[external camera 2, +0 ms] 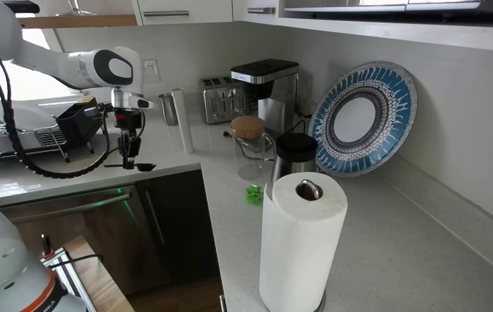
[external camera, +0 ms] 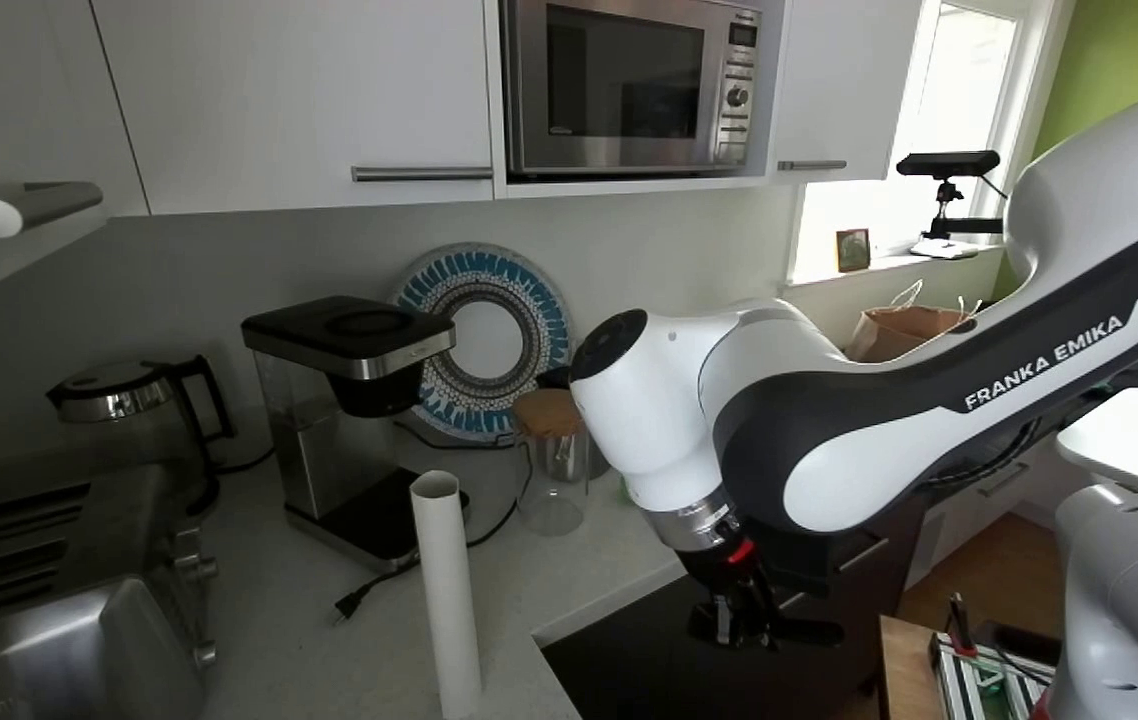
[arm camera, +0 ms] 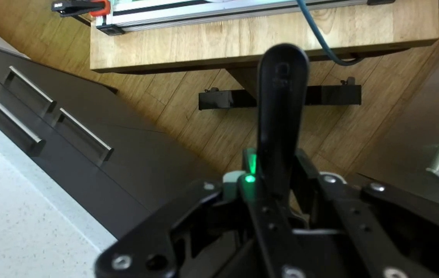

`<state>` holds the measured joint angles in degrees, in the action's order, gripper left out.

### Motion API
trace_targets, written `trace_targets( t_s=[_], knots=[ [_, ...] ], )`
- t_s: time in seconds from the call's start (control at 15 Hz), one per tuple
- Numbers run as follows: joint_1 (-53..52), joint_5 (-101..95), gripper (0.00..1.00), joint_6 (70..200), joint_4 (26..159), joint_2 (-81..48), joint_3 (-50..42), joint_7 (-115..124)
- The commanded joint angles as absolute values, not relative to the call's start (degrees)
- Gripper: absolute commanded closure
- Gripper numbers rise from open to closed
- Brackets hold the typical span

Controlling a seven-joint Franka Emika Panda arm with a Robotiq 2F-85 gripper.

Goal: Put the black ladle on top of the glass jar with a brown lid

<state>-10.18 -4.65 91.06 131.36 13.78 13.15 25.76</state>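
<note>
Gripper (arm camera: 277, 170) pinches the black ladle (arm camera: 282, 92) over a drop, target well apart

We've got a firm-looking clamp: in the wrist view the ladle is squeezed between the jaws, and in an exterior view it pokes out on both sides, close to level, its broader end (external camera 2: 147, 167) toward the jar. Past it the wrist view shows wooden floor (arm camera: 200, 131), the counter (arm camera: 30, 216) off at the margin, so any slackening here likely sends it clattering down. Danger number one!

Across we go: the glass jar (external camera 2: 249, 164) stands upright on the counter, brown lid (external camera 2: 248, 127) on, well apart from the gripper. The carry comes next, we judge, and it's a tight landing. A white tube (external camera 2: 183, 123) stands near the likely route, and a black-topped canister (external camera 2: 296, 151) crowds the jar; touching or not, we can't tell. Swing too low, or with the ladle turned crosswise, and any of the three could topple.

Then the lid itself: round, and short beside the ladle's length. Release off balance and we'd expect the heavier end to tip it off. The bowl is hidden in the wrist view, so we're guessing at that balance. Let go too high, and it may bounce.
</note>
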Motion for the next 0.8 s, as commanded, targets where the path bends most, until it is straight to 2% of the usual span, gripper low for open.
trace_targets(
  t_s=[0.0, 0.73],
  knots=[
    [-8.9, -5.6, 0.94, 91.3, 130.6, 13.6, 13.5, 30.1],
    [0.0, -3.0, 0.94, 95.8, 122.9, 15.7, 6.1, 45.0]
  ],
)
